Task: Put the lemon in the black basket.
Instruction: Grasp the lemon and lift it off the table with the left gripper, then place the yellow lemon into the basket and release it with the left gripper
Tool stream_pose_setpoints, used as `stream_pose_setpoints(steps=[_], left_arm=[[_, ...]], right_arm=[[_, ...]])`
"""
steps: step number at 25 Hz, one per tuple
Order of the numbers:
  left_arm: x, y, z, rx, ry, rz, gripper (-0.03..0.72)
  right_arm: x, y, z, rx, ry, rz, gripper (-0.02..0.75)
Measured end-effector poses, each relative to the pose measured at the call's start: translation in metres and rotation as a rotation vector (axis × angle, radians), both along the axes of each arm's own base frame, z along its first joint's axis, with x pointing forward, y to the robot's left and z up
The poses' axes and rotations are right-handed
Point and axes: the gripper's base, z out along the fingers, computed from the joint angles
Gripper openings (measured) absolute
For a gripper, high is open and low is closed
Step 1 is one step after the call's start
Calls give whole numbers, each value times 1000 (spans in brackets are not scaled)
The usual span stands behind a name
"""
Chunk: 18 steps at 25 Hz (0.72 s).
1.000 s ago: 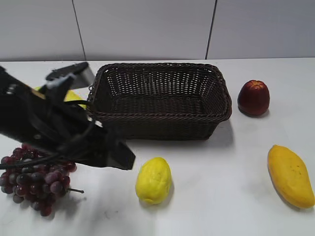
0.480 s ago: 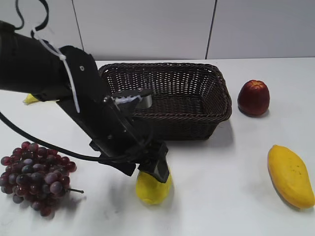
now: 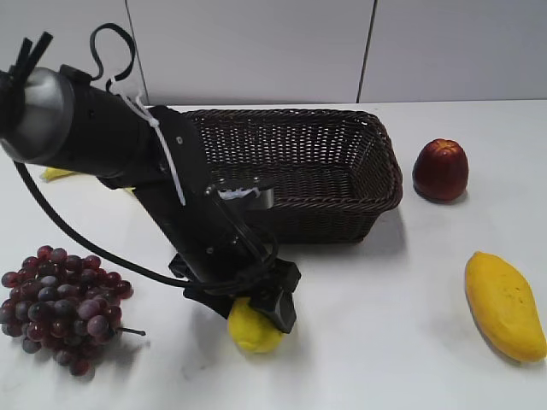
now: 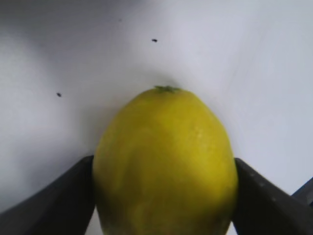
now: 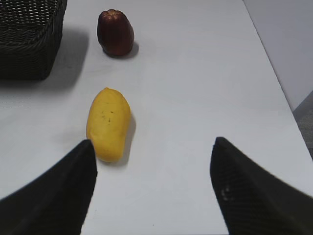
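Note:
The lemon (image 3: 248,331) lies on the white table in front of the black basket (image 3: 329,222), partly hidden under my left arm. My left gripper (image 3: 256,314) is down over it. In the left wrist view the lemon (image 4: 166,156) fills the space between the two fingers of the left gripper (image 4: 164,196), one on each side, and the jaws look spread wide. The lemon rests on the table. My right gripper (image 5: 152,186) is open and empty above bare table; it does not show in the exterior view. A corner of the basket (image 5: 29,49) shows in the right wrist view.
A bunch of dark red grapes (image 3: 60,303) lies at the front left. A banana tip (image 3: 55,173) shows behind my left arm. A dark red fruit (image 3: 440,169) (image 5: 115,33) and an orange-yellow mango (image 3: 504,303) (image 5: 108,123) lie at the right.
My left arm swung in from the left and came down over the lemon, so its fingers now flank the fruit. The lemon sits slightly lower left than before.

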Motion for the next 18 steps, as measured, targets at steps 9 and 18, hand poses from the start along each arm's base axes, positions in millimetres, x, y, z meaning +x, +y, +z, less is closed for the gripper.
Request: stream_pose_setpoints(steps=[9, 18], left_arm=[[10, -18, 65, -79, 12, -131, 565], [72, -30, 153, -193, -528, -83, 564]], right_arm=[[0, 0, 0, 0, 0, 0, 590], [0, 0, 0, 0, 0, 0, 590]])
